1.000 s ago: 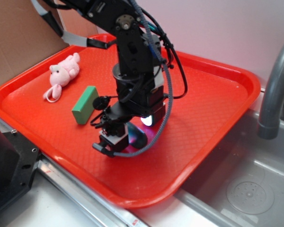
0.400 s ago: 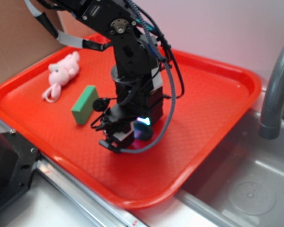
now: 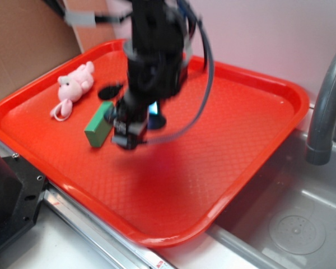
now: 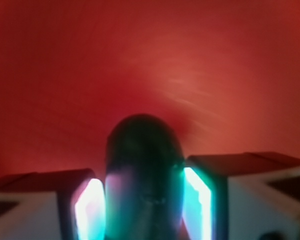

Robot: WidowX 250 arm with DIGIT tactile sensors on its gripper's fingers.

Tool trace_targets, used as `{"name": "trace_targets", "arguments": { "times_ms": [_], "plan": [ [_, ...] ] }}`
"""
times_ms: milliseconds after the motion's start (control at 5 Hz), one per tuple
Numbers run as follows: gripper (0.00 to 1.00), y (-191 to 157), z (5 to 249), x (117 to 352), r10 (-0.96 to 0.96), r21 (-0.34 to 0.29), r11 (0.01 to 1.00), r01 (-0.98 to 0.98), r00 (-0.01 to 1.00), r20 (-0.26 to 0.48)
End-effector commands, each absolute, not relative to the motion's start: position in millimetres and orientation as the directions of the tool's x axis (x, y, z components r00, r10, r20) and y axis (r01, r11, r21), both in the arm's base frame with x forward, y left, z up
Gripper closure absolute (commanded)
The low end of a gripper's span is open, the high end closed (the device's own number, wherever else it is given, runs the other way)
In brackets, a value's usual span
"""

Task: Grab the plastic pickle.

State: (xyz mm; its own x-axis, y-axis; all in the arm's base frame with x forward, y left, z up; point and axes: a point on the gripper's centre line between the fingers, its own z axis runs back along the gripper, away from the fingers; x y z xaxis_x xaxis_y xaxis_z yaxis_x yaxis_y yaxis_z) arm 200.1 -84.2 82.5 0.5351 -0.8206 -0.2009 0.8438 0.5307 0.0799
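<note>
The plastic pickle (image 4: 144, 180) sits clamped between the two pads of the pincer (image 4: 144, 200), as the wrist view shows plainly: its dark rounded end pokes out ahead of the glowing pads (image 4: 196, 200), which press against it on either side with no gap visible. So the pincer is clenched on the pickle. In the exterior view the arm is blurred, and the pincer (image 3: 130, 128) hangs above the red tray (image 3: 252, 129), seemingly clear of its floor, just beside the green block (image 3: 99, 124); a small dark teal shape near the pincer may be the pickle, but the blur makes that uncertain. The pink plush toy (image 3: 74, 85) lies well apart, toward the tray's far left corner, and a grey faucet (image 3: 325, 106) stands over the sink (image 3: 294, 224) to the right. By my judgement the grab itself is done: the pickle is gripped and looks to be off the tray. What remains, if anything, is only to keep the hold firm, since a smooth glossy capsule could slip from flat pads when the arm moves fast.
</note>
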Motion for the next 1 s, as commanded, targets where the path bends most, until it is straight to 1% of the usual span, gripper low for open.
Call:
{"name": "trace_targets", "arguments": {
  "times_ms": [0, 200, 400, 600, 800],
  "plan": [
    [1.0, -80.6, 145.9, 192.3, -0.483, 0.045, 0.873, 0.486, 0.873, -0.068],
    [1.0, -68.4, 180.3, 185.5, -0.298, -0.039, 0.954, 0.296, 0.953, -0.048],
    [1.0, -55.6, 198.0, 181.2, -0.218, -0.06, 0.974, 0.217, 0.976, -0.011],
    [1.0, -45.3, 213.8, 172.3, -0.154, -0.046, 0.987, 0.156, 0.987, 0.036],
    [1.0, -39.7, 215.4, 171.7, -0.151, -0.065, 0.985, 0.159, 0.983, 0.104]
  ]
}}
